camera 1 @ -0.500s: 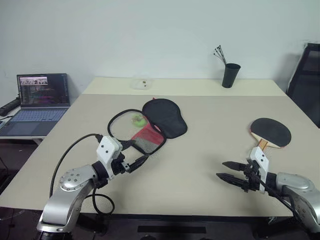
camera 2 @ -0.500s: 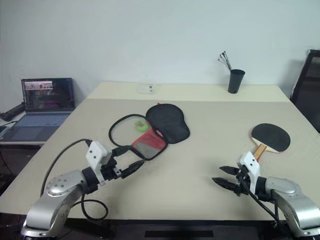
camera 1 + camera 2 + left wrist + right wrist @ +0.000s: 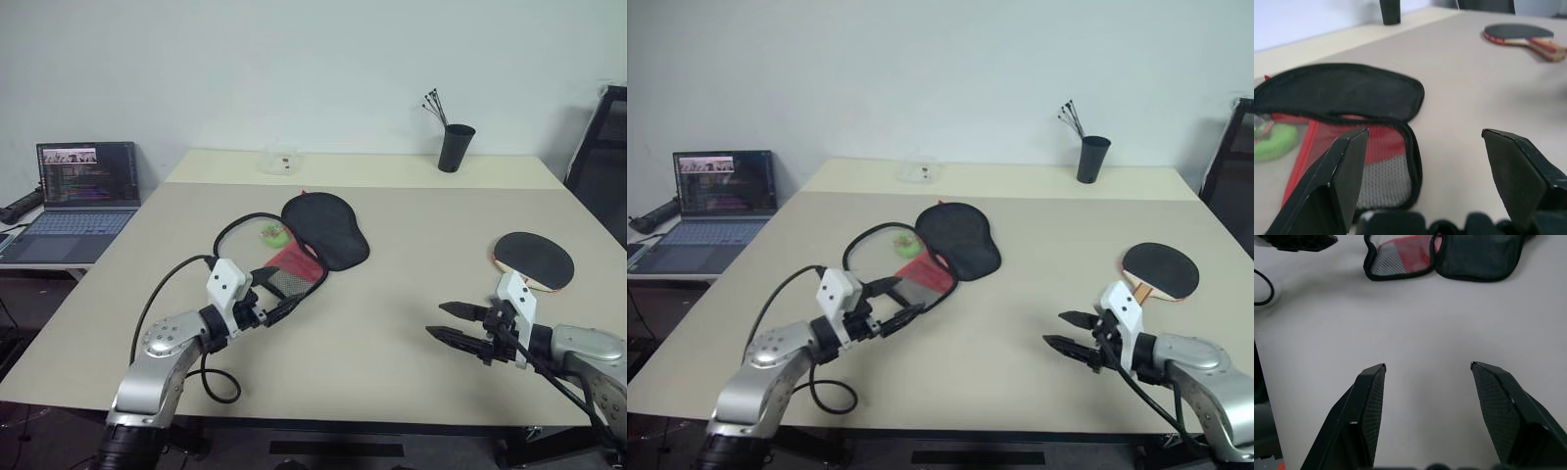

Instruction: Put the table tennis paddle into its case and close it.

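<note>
The case (image 3: 325,228) lies unzipped at the table's centre-left, its black flap folded back. Its red and mesh inside (image 3: 286,266) faces up, with a green charm (image 3: 272,233) beside it. My left gripper (image 3: 287,297) hovers open at the case's near end, nothing between its fingers; the left wrist view shows the case (image 3: 1342,93) just ahead. The table tennis paddle (image 3: 532,258) rests black face up at the right, handle toward me. My right gripper (image 3: 436,319) is open and empty above bare table, left of the paddle's handle.
An open laptop (image 3: 83,191) sits on a lower side table to the left. A black cup with sticks (image 3: 454,147) and a small clear item (image 3: 277,163) stand on the far table. A black chair (image 3: 602,147) is at the right edge.
My left arm has reached a little farther in toward the case's near end. The right gripper has risen slightly. Both stay open.
</note>
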`<state>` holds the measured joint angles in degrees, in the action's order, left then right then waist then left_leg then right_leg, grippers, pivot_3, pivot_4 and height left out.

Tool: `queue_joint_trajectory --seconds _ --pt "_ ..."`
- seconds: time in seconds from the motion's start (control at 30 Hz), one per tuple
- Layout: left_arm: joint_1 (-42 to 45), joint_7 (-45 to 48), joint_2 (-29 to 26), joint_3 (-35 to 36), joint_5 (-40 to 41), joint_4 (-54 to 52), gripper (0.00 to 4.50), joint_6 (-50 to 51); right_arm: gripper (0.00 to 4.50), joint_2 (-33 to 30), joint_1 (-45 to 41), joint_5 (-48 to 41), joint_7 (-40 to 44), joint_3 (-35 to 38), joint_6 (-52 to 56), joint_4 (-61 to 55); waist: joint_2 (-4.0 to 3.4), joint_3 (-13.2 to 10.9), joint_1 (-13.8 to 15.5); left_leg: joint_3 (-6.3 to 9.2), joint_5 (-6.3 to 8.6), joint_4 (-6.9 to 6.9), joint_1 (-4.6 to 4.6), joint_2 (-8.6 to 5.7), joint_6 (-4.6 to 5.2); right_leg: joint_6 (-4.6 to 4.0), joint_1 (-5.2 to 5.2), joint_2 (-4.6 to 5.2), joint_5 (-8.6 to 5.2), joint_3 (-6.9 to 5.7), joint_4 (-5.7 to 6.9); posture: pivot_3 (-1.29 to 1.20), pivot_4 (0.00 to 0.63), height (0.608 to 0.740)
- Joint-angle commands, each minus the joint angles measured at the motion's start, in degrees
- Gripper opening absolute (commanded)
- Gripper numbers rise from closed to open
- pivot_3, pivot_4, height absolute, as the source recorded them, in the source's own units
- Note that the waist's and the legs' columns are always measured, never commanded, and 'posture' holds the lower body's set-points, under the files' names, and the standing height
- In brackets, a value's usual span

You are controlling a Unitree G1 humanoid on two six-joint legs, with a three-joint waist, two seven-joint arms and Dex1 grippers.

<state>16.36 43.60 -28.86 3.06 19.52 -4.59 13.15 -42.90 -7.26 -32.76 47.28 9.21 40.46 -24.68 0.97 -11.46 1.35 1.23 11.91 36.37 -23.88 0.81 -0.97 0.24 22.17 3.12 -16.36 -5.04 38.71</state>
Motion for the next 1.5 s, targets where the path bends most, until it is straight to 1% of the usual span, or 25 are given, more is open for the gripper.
queue_joint_trajectory --seconds 0.03,0.17,0.2,0.3,0.47,0.63,0.9,0.97,1.17,1.3,1.4,1.5 --pt "1.6 -0.9 -0.7 1.3 -0.9 -0.7 4.05 -2.0 3.02 2.2 -5.6 -0.5 -1.5 -1.3 -0.7 1.1 0.07 0.0 -0.4 -0.02 0.0 0.0 0.02 0.02 0.0 0.02 0.01 0.0 0.01 0.02 0.01 0.0 0.15 0.74" --pt "0.3 -1.2 -2.9 4.7 -0.9 0.7 4.05 -3.1 3.02 7.8 -12.6 2.0 -4.7 -5.8 -1.7 5.8 0.18 -0.1 -0.7 -0.04 0.0 -0.01 0.04 0.14 0.0 0.01 0.04 -0.05 0.02 0.06 0.04 0.0 0.15 0.74" --pt "0.2 -1.6 -3.1 4.9 -1.0 0.4 4.05 -2.7 3.02 8.1 -14.4 3.4 -4.7 -7.1 -2.3 7.5 0.17 -0.1 -0.8 -0.04 0.0 -0.03 0.05 0.16 0.0 0.0 0.05 -0.07 0.01 0.03 0.06 0.0 0.15 0.74" --pt "0.1 -1.6 -3.0 4.4 -1.1 0.4 4.05 -2.5 3.02 9.6 -17.7 4.1 -4.4 -8.5 -2.5 10.2 0.19 -0.2 -0.7 -0.03 0.0 -0.03 0.02 0.12 -0.01 0.0 0.08 -0.06 0.01 0.02 0.11 0.0 0.15 0.74" --pt "2.8 -3.6 -2.5 2.6 -4.4 2.5 4.05 -2.6 3.02 11.6 -20.3 6.4 -4.8 -9.8 -4.9 14.7 0.22 -0.2 -0.1 -0.06 -0.01 -0.01 -0.02 -0.07 -0.01 0.03 0.07 -0.01 0.03 0.07 0.08 0.0 0.15 0.74" --pt "6.6 -4.0 -1.3 -0.7 -7.7 7.6 4.05 -3.3 3.02 12.3 -18.6 6.6 -4.8 -9.7 -5.4 13.6 0.23 -0.2 0.0 -0.09 -0.01 0.01 -0.02 -0.08 0.0 0.07 0.07 -0.01 0.06 0.1 0.1 0.0 0.15 0.74" --pt "15.9 -1.5 2.0 -7.0 -12.9 21.8 4.05 -8.5 3.02 12.4 -16.2 6.3 -6.2 -9.0 -4.9 11.1 0.24 -0.2 -0.1 -0.18 -0.01 0.04 0.0 -0.06 0.0 0.06 0.08 -0.03 0.06 0.05 0.17 0.0 0.15 0.74" --pt "18.2 -0.3 2.9 -8.5 -14.1 27.0 4.05 -10.3 3.02 12.3 -15.3 6.0 -6.7 -8.6 -4.3 10.0 0.24 -0.2 -0.2 -0.29 -0.01 0.03 0.0 -0.06 0.0 0.06 0.09 -0.03 0.07 0.02 0.18 0.0 0.15 0.74" --pt "21.6 0.7 5.5 -10.5 -16.4 36.1 4.05 -13.7 3.02 12.3 -14.1 5.6 -7.5 -8.2 -3.3 8.1 0.25 -0.2 -0.2 -0.37 -0.01 0.04 0.0 -0.06 0.0 0.07 0.09 -0.04 0.07 -0.06 0.2 0.0 0.15 0.74" --pt "21.9 1.4 7.5 -11.0 -16.9 38.0 4.05 -14.6 3.02 12.4 -14.3 5.3 -7.6 -8.2 -3.0 7.8 0.25 -0.2 -0.2 -0.37 -0.01 0.05 0.0 -0.06 0.0 0.08 0.1 -0.03 0.08 -0.06 0.21 0.0 0.15 0.74" --pt "21.5 2.4 9.1 -10.8 -15.7 36.6 4.05 -14.4 3.02 12.4 -14.5 5.0 -7.4 -8.1 -2.9 7.7 0.25 -0.2 -0.1 -0.35 -0.01 0.09 0.0 -0.07 0.0 0.08 0.08 -0.03 0.08 -0.07 0.22 0.0 0.15 0.74" --pt "20.9 3.0 9.5 -10.1 -15.0 35.3 4.05 -13.4 3.02 12.3 -14.6 4.7 -7.3 -8.0 -2.8 7.6 0.25 -0.2 -0.1 -0.35 -0.01 0.18 -0.04 -0.08 0.0 0.11 0.07 -0.02 0.1 -0.07 0.22 0.0 0.15 0.74"
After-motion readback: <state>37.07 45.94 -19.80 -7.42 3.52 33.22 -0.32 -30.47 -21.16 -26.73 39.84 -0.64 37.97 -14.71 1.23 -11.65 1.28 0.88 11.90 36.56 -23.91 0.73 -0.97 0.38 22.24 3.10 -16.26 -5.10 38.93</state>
